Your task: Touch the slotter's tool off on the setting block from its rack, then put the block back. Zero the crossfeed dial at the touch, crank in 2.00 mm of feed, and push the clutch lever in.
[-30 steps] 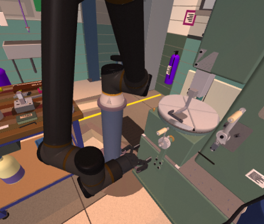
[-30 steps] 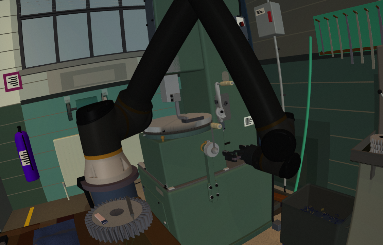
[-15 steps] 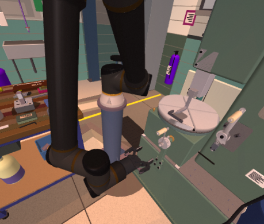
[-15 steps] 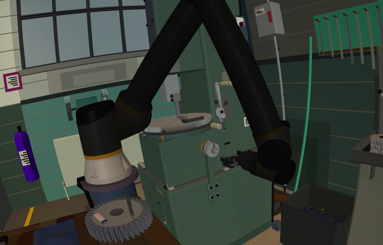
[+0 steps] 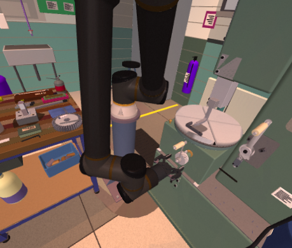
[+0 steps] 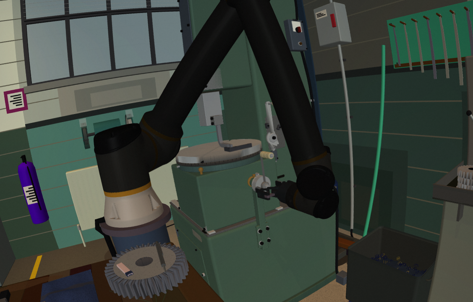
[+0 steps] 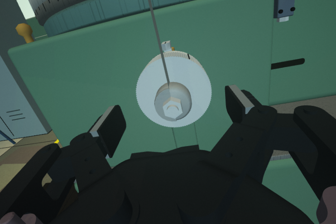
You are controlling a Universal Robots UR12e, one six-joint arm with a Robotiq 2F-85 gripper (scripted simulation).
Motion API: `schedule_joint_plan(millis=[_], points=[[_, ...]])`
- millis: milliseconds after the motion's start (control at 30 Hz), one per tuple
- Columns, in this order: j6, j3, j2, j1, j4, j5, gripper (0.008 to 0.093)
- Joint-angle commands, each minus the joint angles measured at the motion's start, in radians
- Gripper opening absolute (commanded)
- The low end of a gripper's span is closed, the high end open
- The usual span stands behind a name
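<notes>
My gripper [image 7: 173,110] is open and empty, low in front of the slotter's green saddle and just below the knurled crossfeed dial [image 7: 173,89] [image 5: 181,156] [image 6: 259,183]. A thin crank arm rises from the dial's hub to a cream handle [image 5: 179,145] [image 6: 267,155]. On the round table [image 5: 208,125] [image 6: 218,153] a dark setting block [image 5: 194,128] [image 6: 237,147] lies under the bent tool [image 5: 207,113]. The clutch lever [image 5: 256,135] [image 6: 270,124], cream-gripped, stands on the column to the right. In the side camera the gripper [image 5: 171,167] [image 6: 264,192] is close to the saddle face.
The saddle's green face [image 7: 217,53] is right ahead of the fingers, with a dark slot [image 7: 287,63] to the right. A workbench [image 5: 28,120] with a gear and tools stands behind the arm. A dark bin [image 6: 392,263] sits on the floor beside the machine.
</notes>
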State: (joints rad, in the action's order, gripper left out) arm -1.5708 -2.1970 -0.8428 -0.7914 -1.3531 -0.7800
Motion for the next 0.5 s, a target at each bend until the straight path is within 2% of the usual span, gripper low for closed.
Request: schedule_joint_plan(millis=[0, 467], points=[[0.000, -0.003, -0.001, -0.007, -0.003, 0.007, 0.0920], [0.000, -0.021, -0.005, -0.035, -0.017, 0.036, 0.0920]])
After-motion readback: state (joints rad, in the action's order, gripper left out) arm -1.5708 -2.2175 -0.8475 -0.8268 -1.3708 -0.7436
